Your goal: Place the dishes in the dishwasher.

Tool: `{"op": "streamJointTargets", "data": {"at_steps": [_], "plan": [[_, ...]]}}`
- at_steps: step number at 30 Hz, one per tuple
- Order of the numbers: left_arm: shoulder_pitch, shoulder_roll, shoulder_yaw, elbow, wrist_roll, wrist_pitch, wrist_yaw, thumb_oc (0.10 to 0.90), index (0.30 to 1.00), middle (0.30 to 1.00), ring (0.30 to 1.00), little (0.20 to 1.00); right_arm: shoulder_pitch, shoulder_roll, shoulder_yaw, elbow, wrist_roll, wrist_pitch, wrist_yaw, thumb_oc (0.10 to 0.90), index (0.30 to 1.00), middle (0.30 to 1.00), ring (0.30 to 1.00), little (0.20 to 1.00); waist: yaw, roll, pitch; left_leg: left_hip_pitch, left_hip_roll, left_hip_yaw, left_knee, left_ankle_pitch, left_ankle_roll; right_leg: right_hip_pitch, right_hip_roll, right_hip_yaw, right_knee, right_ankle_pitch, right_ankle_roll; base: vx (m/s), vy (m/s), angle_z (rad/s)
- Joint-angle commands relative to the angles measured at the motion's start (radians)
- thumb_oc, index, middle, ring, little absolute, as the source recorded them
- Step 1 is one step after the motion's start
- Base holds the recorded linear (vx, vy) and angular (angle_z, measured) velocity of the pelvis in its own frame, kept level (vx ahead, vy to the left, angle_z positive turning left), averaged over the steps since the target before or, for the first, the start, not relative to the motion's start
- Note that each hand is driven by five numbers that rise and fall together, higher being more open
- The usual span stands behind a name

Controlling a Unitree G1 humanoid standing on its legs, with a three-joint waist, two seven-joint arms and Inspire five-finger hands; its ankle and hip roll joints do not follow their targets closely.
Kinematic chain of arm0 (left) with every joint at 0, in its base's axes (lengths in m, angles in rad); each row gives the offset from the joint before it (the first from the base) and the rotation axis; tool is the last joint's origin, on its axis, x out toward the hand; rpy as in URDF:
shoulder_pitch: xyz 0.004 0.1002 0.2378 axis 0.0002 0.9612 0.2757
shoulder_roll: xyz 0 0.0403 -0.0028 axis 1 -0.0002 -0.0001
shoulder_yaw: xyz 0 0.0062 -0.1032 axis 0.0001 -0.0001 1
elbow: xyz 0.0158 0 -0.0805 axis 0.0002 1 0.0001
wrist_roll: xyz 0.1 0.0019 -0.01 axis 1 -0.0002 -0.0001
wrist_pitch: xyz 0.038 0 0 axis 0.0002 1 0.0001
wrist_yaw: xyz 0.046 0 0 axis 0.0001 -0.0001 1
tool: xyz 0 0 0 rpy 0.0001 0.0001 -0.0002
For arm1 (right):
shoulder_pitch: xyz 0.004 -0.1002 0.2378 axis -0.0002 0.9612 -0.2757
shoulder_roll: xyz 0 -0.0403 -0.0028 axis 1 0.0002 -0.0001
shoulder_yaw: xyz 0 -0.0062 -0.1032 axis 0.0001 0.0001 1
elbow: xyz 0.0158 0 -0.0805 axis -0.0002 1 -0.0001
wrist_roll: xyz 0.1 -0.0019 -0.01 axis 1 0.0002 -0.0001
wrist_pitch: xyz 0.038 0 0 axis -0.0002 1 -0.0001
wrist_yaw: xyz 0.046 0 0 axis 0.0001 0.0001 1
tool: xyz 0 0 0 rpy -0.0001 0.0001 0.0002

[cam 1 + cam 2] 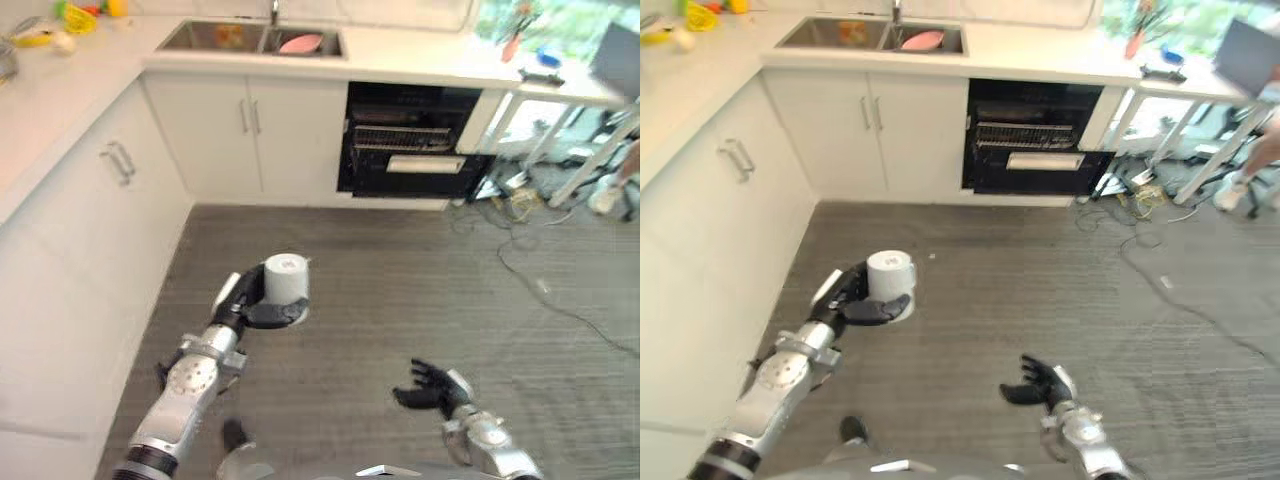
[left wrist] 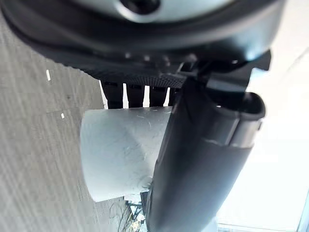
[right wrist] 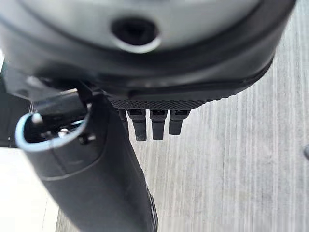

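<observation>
White cup sits gripped in the left hand, fingers and thumb curled round it, above the grey floor well short of the open dishwasher, while the right hand hangs empty, fingers loosely spread.

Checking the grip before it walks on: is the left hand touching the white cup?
Touching. In the left wrist view the left hand has thumb and fingers wrapped against the white cup.

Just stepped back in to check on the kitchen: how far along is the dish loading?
Partway. The left hand grips a white cup over the floor, away from the open dishwasher. The right hand is open and holds nothing. A pink dish waits in the sink.
</observation>
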Motion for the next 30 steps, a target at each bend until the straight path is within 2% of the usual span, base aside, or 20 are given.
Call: {"op": "streamJointTargets", "data": {"at_steps": [1, 3, 5, 8, 9, 11, 12, 14, 15, 17, 18, 21, 22, 23, 24, 25, 26, 28, 29, 30], "plan": [[-0.101, -0.045, 0.054, -0.133, 0.043, -0.114, -0.014, 0.400, 0.300, 0.300, 0.300, 0.300, -0.098, -0.084, -0.066, -0.038, -0.030, -0.054, 0.009, 0.800, 0.900, 0.900, 0.900, 0.900, 0.009, 0.075, -0.026, 0.061, -0.065, 0.017, -0.031, -0.078, -0.010, -0.170, -0.131, -0.028, 0.474, 0.153, 0.038, 0.49, 0.481, 0.09], [-0.114, -0.027, 0.048, -0.135, 0.067, -0.112, -0.013, 0.400, 0.300, 0.300, 0.300, 0.300, -0.106, -0.064, -0.063, -0.043, -0.035, -0.054, 0.009, 0.800, 0.900, 0.900, 0.900, 0.900, -0.011, 0.088, -0.013, 0.130, -0.120, 0.042, -0.075, -0.112, 0.045, -0.261, -0.198, -0.038, 0.651, 0.265, 0.053, 0.49, 0.388, 0.66], [-0.123, -0.021, 0.046, -0.133, 0.070, -0.115, -0.010, 0.400, 0.300, 0.300, 0.300, 0.300, -0.117, -0.061, -0.048, -0.068, -0.042, -0.057, 0.012, 0.800, 0.900, 0.900, 0.900, 0.900, -0.029, 0.095, -0.002, 0.183, -0.165, 0.044, -0.133, -0.124, 0.065, -0.357, -0.209, -0.071, 0.687, 0.218, 0.058, 0.47, 0.222, 0.46], [-0.116, -0.026, 0.049, -0.131, 0.059, -0.123, -0.012, 0.400, 0.300, 0.300, 0.300, 0.300, -0.116, -0.069, -0.045, -0.098, -0.038, -0.061, 0.015, 0.800, 0.900, 0.900, 0.900, 0.900, -0.056, 0.111, 0.000, 0.200, -0.167, 0.027, -0.137, -0.143, 0.057, -0.402, -0.127, -0.137, 0.553, 0.126, 0.045, 0.37, -0.020, -0.24], [-0.113, -0.021, 0.058, -0.141, 0.060, -0.132, -0.012, 0.400, 0.300, 0.300, 0.300, 0.300, -0.122, -0.076, -0.055, -0.105, -0.025, -0.068, 0.014, 0.800, 0.900, 0.900, 0.900, 0.900, -0.060, 0.108, 0.002, 0.223, -0.174, 0.023, -0.138, -0.161, 0.041, -0.444, -0.048, -0.188, 0.304, 0.087, 0.023, 0.37, -0.141, 0.42], [-0.123, -0.028, 0.074, -0.128, 0.056, -0.140, -0.010, 0.400, 0.300, 0.300, 0.300, 0.300, -0.135, -0.080, -0.044, -0.099, -0.025, -0.075, 0.007, 0.800, 0.900, 0.900, 0.900, 0.900, -0.045, 0.085, -0.018, 0.248, -0.191, 0.061, -0.138, -0.202, 0.008, -0.467, 0.024, -0.354, -0.072, 0.119, 0.003, 0.53, -0.261, 0.46], [-0.132, -0.036, 0.081, -0.120, 0.058, -0.140, -0.010, 0.400, 0.300, 0.300, 0.300, 0.300, -0.139, -0.080, -0.047, -0.103, -0.027, -0.077, 0.006, 0.800, 0.900, 0.900, 0.900, 0.900, -0.040, 0.076, -0.024, 0.269, -0.206, 0.078, -0.138, -0.223, 0.003, -0.485, 0.022, -0.423, -0.142, 0.146, 0.005, 0.36, -0.189, 0.18], [-0.134, -0.036, 0.081, -0.118, 0.058, -0.141, -0.010, 0.400, 0.300, 0.300, 0.300, 0.300, -0.139, -0.080, -0.048, -0.104, -0.027, -0.076, 0.006, 0.800, 0.900, 0.900, 0.900, 0.900, -0.043, 0.076, -0.025, 0.266, -0.207, 0.074, -0.138, -0.224, 0.004, -0.479, 0.027, -0.429, -0.161, 0.157, 0.004, 0.29, -0.091, -0.12], [-0.159, -0.061, 0.074, -0.106, 0.058, -0.140, -0.025, 0.400, 0.300, 0.300, 0.300, 0.300, -0.119, -0.077, -0.050, -0.127, -0.034, -0.083, 0.006, 0.800, 0.900, 0.900, 0.900, 0.900, -0.049, 0.063, -0.037, 0.307, -0.265, 0.082, -0.137, -0.283, 0.021, -0.501, 0.016, -0.512, -0.208, 0.133, -0.023, 0.43, -0.125, -0.43], [-0.158, -0.063, 0.073, -0.103, 0.058, -0.142, -0.026, 0.400, 0.300, 0.300, 0.300, 0.300, -0.113, -0.079, -0.051, -0.132, -0.035, -0.082, 0.006, 0.800, 0.900, 0.900, 0.900, 0.900, -0.048, 0.063, -0.037, 0.309, -0.265, 0.080, -0.135, -0.287, 0.022, -0.498, 0.018, -0.511, -0.212, 0.130, -0.025, 0.43, -0.118, -0.57], [-0.159, -0.079, 0.050, -0.098, 0.057, -0.141, -0.036, 0.400, 0.300, 0.300, 0.300, 0.300, -0.087, -0.098, -0.060, -0.149, -0.038, -0.083, 0.002, 0.800, 0.900, 0.900, 0.900, 0.900, -0.070, 0.065, -0.054, 0.326, -0.296, 0.053, -0.070, -0.323, 0.032, -0.472, 0.053, -0.474, -0.213, 0.113, -0.060, 0.63, -0.194, -0.35], [-0.174, -0.098, 0.026, -0.094, 0.054, -0.144, -0.031, 0.400, 0.300, 0.300, 0.300, 0.300, -0.079, -0.119, -0.071, -0.161, -0.024, -0.086, -0.004, 0.800, 0.900, 0.900, 0.900, 0.900, -0.081, 0.066, -0.044, 0.299, -0.285, 0.023, 0.128, -0.359, 0.014, -0.441, 0.096, -0.400, -0.205, 0.086, -0.089, 0.57, -0.211, 0.12], [-0.178, -0.107, 0.019, -0.092, 0.043, -0.147, -0.022, 0.400, 0.300, 0.300, 0.300, 0.300, -0.081, -0.128, -0.067, -0.159, -0.018, -0.090, -0.009, 0.800, 0.900, 0.900, 0.900, 0.900, -0.074, 0.072, -0.034, 0.268, -0.262, -0.005, 0.246, -0.322, -0.023, -0.413, 0.116, -0.369, -0.193, 0.078, -0.103, 0.58, -0.270, -0.07], [-0.194, -0.119, 0.016, -0.080, 0.022, -0.149, -0.013, 0.400, 0.300, 0.300, 0.300, 0.300, -0.082, -0.132, -0.068, -0.160, -0.010, -0.090, -0.010, 0.800, 0.900, 0.900, 0.900, 0.900, -0.064, 0.076, -0.024, 0.217, -0.208, -0.021, 0.451, -0.203, -0.135, -0.362, 0.139, -0.363, -0.163, 0.060, -0.130, 0.58, -0.270, -0.07], [-0.194, -0.119, 0.016, -0.080, 0.022, -0.149, -0.013, 0.400, 0.300, 0.300, 0.300, 0.300, -0.082, -0.132, -0.068, -0.160, -0.010, -0.090, -0.010, 0.800, 0.900, 0.900, 0.900, 0.900, -0.064, 0.076, -0.024, 0.217, -0.208, -0.021, 0.451, -0.203, -0.135, -0.362, 0.139, -0.363, -0.163, 0.060, -0.130, 0.55, -0.325, -0.44], [-0.200, -0.113, 0.013, -0.081, 0.012, -0.154, -0.012, 0.400, 0.300, 0.300, 0.300, 0.300, -0.079, -0.139, -0.069, -0.176, -0.006, -0.093, -0.012, 0.800, 0.900, 0.900, 0.900, 0.900, -0.054, 0.073, -0.010, 0.180, -0.193, -0.035, 0.579, -0.143, -0.190, -0.340, 0.150, -0.359, -0.146, 0.041, -0.149, 0.44, -0.269, -0.31], [-0.211, -0.106, 0.008, -0.072, 0.009, -0.160, 0.001, 0.400, 0.300, 0.300, 0.300, 0.300, -0.089, -0.149, -0.061, -0.179, -0.012, -0.087, -0.013, 0.800, 0.900, 0.900, 0.900, 0.900, -0.045, 0.048, 0.000, 0.104, -0.145, 0.017, 0.733, -0.125, -0.195, -0.300, 0.139, -0.362, -0.144, 0.022, -0.170, 0.58, -0.347, -0.36], [-0.205, -0.109, 0.003, -0.073, 0.013, -0.150, 0.001, 0.400, 0.300, 0.300, 0.300, 0.300, -0.096, -0.156, -0.049, -0.180, -0.018, -0.080, -0.015, 0.800, 0.900, 0.900, 0.900, 0.900, -0.018, 0.062, 0.005, 0.055, -0.111, 0.015, 0.690, -0.148, -0.189, -0.266, 0.174, -0.351, -0.152, -0.011, -0.193, 0.52, -0.184, -0.50], [-0.184, -0.113, 0.001, -0.080, 0.021, -0.143, -0.004, 0.400, 0.300, 0.300, 0.300, 0.300, -0.097, -0.152, -0.042, -0.179, -0.019, -0.082, -0.010, 0.800, 0.900, 0.900, 0.900, 0.900, -0.003, 0.088, -0.001, 0.048, -0.101, 0.000, 0.501, -0.180, -0.142, -0.245, 0.189, -0.356, -0.161, -0.024, -0.174, 0.39, -0.017, -0.76], [-0.181, -0.115, 0.001, -0.082, 0.022, -0.142, -0.004, 0.400, 0.300, 0.300, 0.300, 0.300, -0.096, -0.153, -0.042, -0.179, -0.019, -0.082, -0.010, 0.800, 0.900, 0.900, 0.900, 0.900, -0.002, 0.088, -0.003, 0.058, -0.108, 0.005, 0.484, -0.178, -0.137, -0.243, 0.185, -0.354, -0.162, -0.020, -0.169, 0.41, 0.104, -0.66]]}}
